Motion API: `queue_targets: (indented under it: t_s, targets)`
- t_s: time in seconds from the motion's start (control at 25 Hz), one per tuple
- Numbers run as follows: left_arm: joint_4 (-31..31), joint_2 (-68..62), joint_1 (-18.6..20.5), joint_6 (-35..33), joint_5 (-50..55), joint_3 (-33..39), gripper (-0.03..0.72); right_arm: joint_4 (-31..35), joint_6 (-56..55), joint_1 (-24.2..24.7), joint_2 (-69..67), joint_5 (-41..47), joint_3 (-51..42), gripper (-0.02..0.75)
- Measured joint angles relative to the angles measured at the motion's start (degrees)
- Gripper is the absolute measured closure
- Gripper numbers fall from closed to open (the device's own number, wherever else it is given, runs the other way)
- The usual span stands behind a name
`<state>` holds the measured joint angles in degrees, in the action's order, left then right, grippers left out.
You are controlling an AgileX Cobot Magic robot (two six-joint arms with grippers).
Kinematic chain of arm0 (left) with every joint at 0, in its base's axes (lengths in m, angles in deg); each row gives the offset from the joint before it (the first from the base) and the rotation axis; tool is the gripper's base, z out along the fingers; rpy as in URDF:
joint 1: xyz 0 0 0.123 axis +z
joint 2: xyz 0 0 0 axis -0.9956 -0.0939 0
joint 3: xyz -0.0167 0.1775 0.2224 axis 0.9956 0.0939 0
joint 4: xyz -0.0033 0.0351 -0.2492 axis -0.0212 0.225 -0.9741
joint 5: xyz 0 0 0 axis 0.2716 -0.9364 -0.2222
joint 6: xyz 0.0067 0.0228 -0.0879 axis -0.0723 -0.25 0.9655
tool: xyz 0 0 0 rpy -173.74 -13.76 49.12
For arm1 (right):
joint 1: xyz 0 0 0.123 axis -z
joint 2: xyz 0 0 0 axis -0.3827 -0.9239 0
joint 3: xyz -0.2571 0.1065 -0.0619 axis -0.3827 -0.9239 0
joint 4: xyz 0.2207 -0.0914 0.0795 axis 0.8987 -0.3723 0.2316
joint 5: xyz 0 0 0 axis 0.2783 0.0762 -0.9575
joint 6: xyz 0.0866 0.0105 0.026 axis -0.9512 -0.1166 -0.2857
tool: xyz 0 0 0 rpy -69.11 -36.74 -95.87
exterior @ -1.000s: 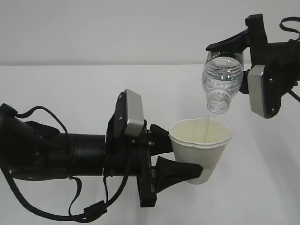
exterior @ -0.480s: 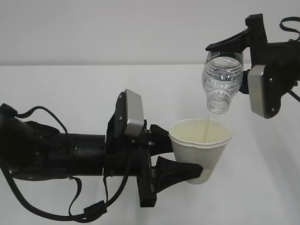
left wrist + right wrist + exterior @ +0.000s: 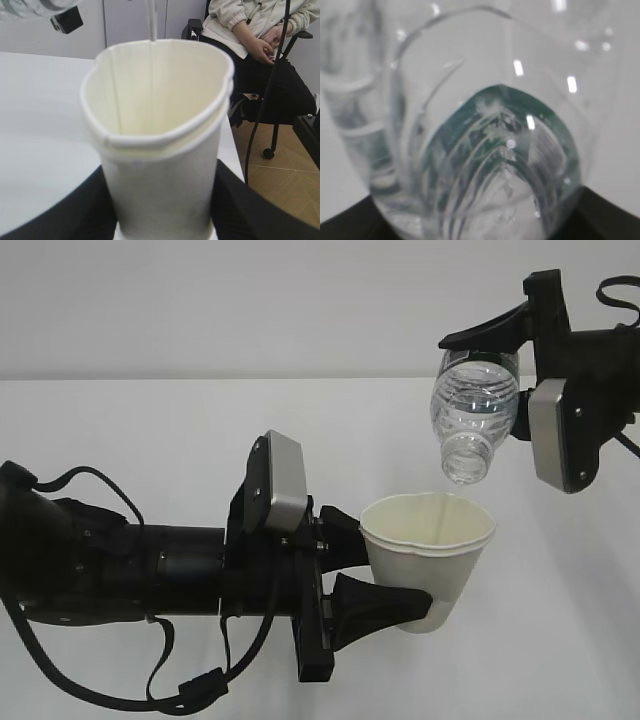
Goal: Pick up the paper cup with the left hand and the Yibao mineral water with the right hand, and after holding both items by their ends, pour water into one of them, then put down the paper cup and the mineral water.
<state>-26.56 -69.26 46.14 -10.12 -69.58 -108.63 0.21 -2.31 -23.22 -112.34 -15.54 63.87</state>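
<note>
Left claw (image 3: pixel 400 585): you are gripping the paper cup (image 3: pixel 428 552) low, above the desk (image 3: pixel 150 430).
Right claw (image 3: pixel 515 375): you are clamping the Yibao mineral water (image 3: pixel 474 412), tipped neck-down.
Pouring: be keeping the neck over the cup's middle.

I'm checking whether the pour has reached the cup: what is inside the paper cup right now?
A thin stream of water drops past the rim into the paper cup along its cream wall. The cup's bottom is hidden by its front wall, so no water level shows.
</note>
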Motion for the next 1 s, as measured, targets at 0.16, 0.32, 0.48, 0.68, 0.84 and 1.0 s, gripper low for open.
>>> queue_targets:
  t_s: [0.16, 0.32, 0.48, 0.68, 0.84, 1.0]
  targets:
    - [0.00, 0.00, 0.00, 0.00, 0.00, 0.00, 0.291, 0.00, 0.00, 0.00, 0.00, 0.00, 0.00, 0.249]
    - [0.00, 0.00, 0.00, 0.00, 0.00, 0.00, 0.291, 0.00, 0.10, 0.00, 0.00, 0.00, 0.00, 0.249]
    - [0.00, 0.00, 0.00, 0.00, 0.00, 0.00, 0.291, 0.00, 0.10, 0.00, 0.00, 0.00, 0.00, 0.249]
    - [0.00, 0.00, 0.00, 0.00, 0.00, 0.00, 0.291, 0.00, 0.10, 0.00, 0.00, -0.09, 0.00, 0.249]
    - [0.00, 0.00, 0.00, 0.00, 0.00, 0.00, 0.291, 0.00, 0.10, 0.00, 0.00, -0.09, 0.00, 0.249]
    - [0.00, 0.00, 0.00, 0.00, 0.00, 0.00, 0.291, 0.00, 0.10, 0.00, 0.00, -0.09, 0.00, 0.249]
